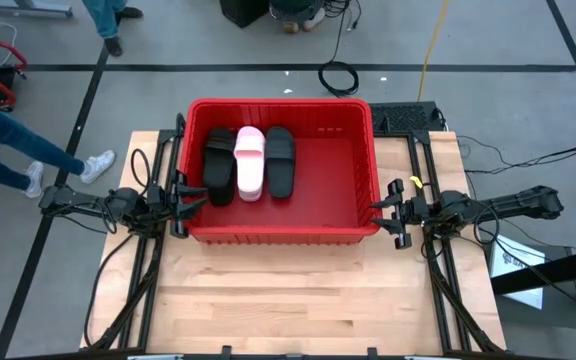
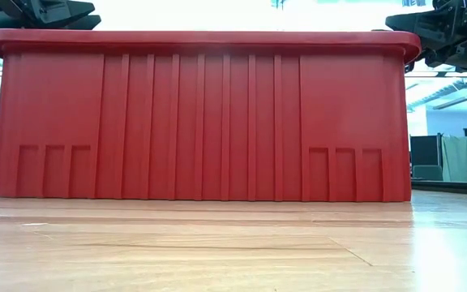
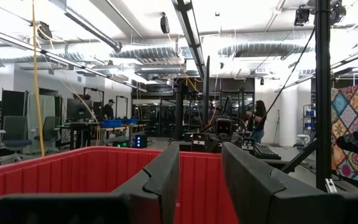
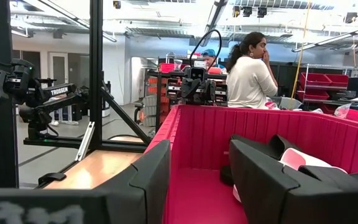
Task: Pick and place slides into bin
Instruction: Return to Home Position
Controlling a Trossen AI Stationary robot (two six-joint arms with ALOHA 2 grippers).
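The red bin (image 1: 280, 103) stands on the wooden table; its near wall fills the low view (image 2: 201, 122). Slides lie side by side in three places on its floor toward its left end: a black one (image 1: 219, 165) and a pale pink one (image 1: 250, 162), each stacked on another slide, and a black one (image 1: 281, 160). The pink one also shows in the right wrist view (image 4: 300, 159). Other slides are out of view. My left gripper (image 1: 190, 195) is open and empty at the bin's left rim. My right gripper (image 1: 383, 210) is open and empty at the bin's right rim.
The right half of the bin's floor (image 1: 338, 180) is bare red plastic. Bare tabletop (image 1: 288, 290) lies on the near side of the bin. Black arm frames run along both table sides. A person's legs (image 1: 28, 150) show on the floor at the left, and another person (image 4: 248, 68) stands beyond the table.
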